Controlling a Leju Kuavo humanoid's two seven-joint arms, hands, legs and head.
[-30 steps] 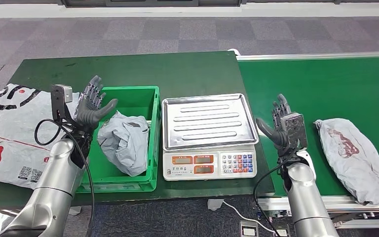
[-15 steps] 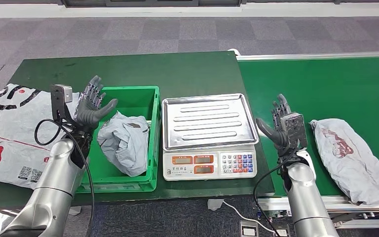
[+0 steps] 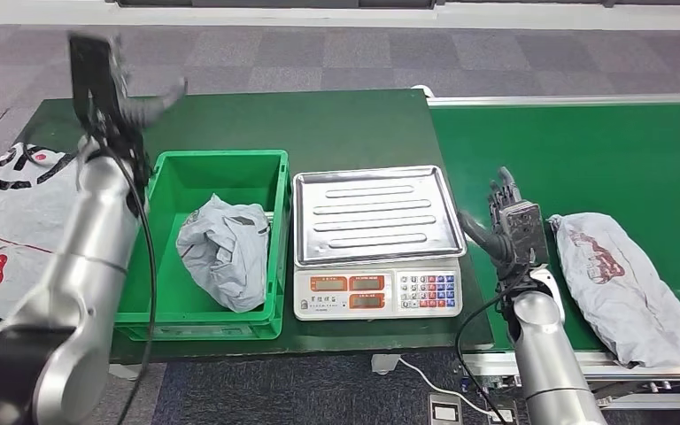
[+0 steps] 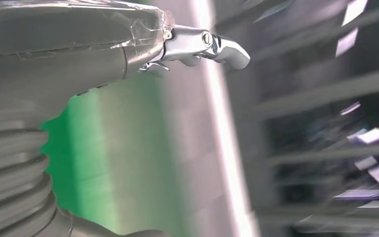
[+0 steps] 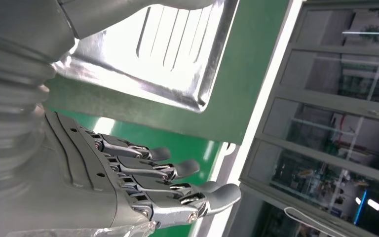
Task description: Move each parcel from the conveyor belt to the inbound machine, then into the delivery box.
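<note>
Lying crumpled in the green crate (image 3: pixel 270 177), just right of the raised, blurred left hand (image 3: pixel 119 102), is one grey parcel (image 3: pixel 226 251). That hand holds nothing. Beside the empty, spread-fingered right hand (image 3: pixel 506 226), a second parcel (image 3: pixel 624 283) with unreadable red print lies on the conveyor belt (image 3: pixel 584 150).

The scale tray (image 3: pixel 376 212) is ribbed polished metal and shines brightly; its base (image 3: pixel 377 292) is smooth white plastic. The crate (image 3: pixel 274 181) is glossy green plastic. Both parcels, in the crate (image 3: pixel 226 251) and on the belt (image 3: pixel 620 283), are crinkled grey plastic film. The bench (image 3: pixel 319 124) and conveyor belt (image 3: pixel 584 150) have matt green surfaces. The arm (image 3: pixel 80 266) is brushed silver metal.
</note>
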